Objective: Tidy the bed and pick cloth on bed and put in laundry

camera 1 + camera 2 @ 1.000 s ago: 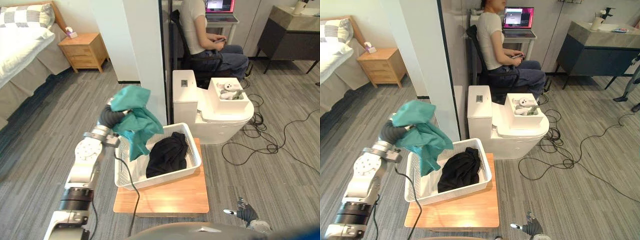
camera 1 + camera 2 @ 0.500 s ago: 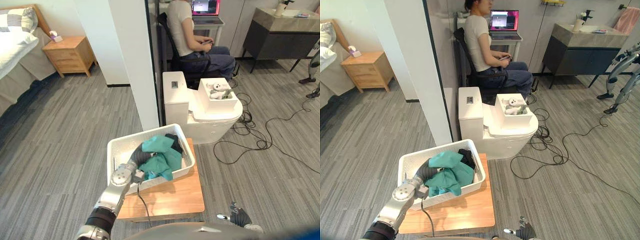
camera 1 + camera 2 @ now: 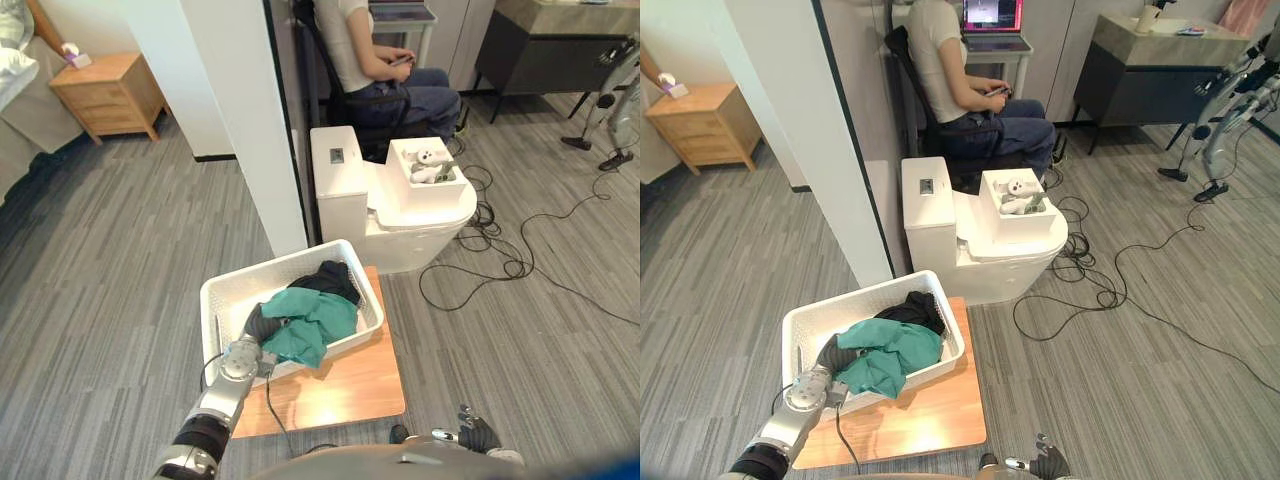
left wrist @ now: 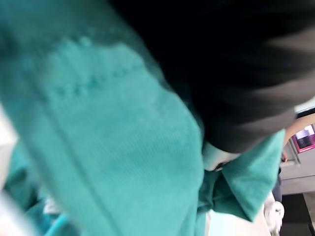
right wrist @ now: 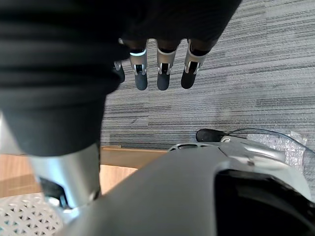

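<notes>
A white laundry basket (image 3: 222, 296) stands on a low wooden platform (image 3: 345, 385). In it a teal cloth (image 3: 310, 325) lies heaped over a black cloth (image 3: 327, 279), one corner draped over the front rim. My left hand (image 3: 260, 323) reaches into the basket and grips the teal cloth. Close up, the left wrist view has the teal cloth (image 4: 113, 147) against my own black hand (image 4: 236, 73). Low at the right, my right hand (image 5: 162, 73) hangs open over the carpet, holding nothing.
A white pillar (image 3: 240, 110) rises just behind the basket. Right of it sits a white toilet-shaped unit (image 3: 345, 185) with white handheld controllers (image 3: 428, 163) in an open box. A person (image 3: 375, 60) sits behind it. Cables (image 3: 500, 265) trail at right; a nightstand (image 3: 105, 90) stands far left.
The camera has shifted. My left arm has come down from holding the teal cloth above the basket, and the cloth now lies inside it on the black cloth.
</notes>
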